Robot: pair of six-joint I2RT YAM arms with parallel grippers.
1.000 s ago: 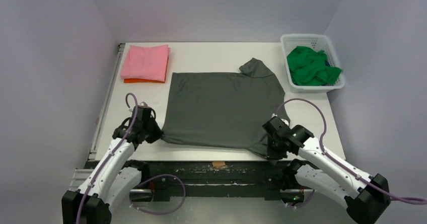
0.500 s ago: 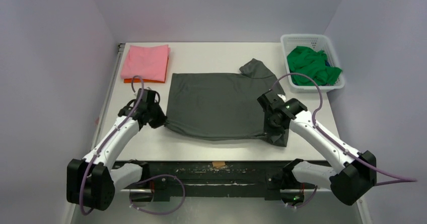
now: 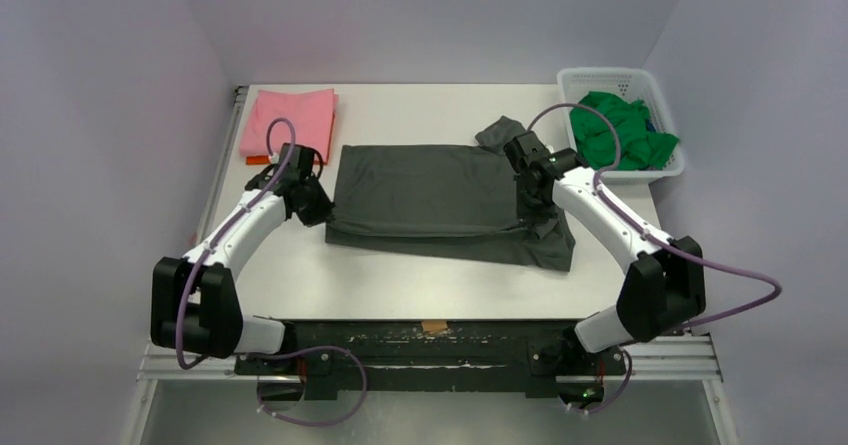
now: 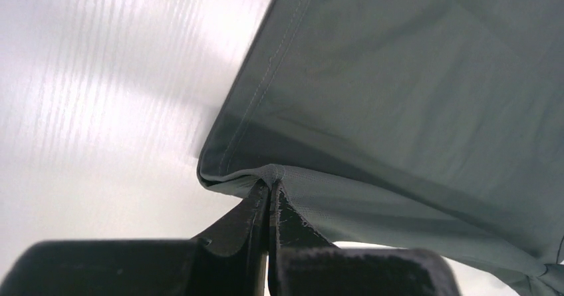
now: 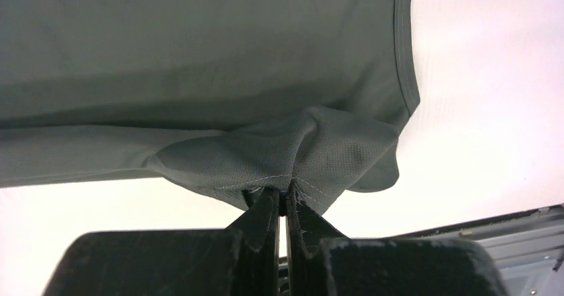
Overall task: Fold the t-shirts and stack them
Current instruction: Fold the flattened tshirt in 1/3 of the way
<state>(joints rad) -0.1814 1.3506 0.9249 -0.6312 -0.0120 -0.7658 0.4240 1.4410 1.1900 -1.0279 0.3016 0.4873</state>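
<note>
A dark charcoal-grey t-shirt (image 3: pixel 430 190) lies mid-table with its near edge lifted and starting to fold back toward its far half. My left gripper (image 3: pixel 318 203) is shut on the hem at the shirt's left corner (image 4: pixel 279 173). On the right side, my right gripper (image 3: pixel 527 187) is shut on a bunched hem corner (image 5: pixel 292 176). One sleeve (image 3: pixel 503 130) sticks out at the far right. A folded pink t-shirt (image 3: pixel 288 122) rests on an orange one (image 3: pixel 258 159) at the far left. A bright green t-shirt (image 3: pixel 618 130) is crumpled in the basket.
A white lattice basket (image 3: pixel 588 78) stands at the far right corner of the white table (image 3: pixel 420 105). The table's metal front rail (image 3: pixel 430 327) runs along the near edge. Purple cables loop above both arms.
Both grippers have carried the shirt's near hem away from the front edge toward the far side, folding the shirt over itself. Both arms are stretched out further.
</note>
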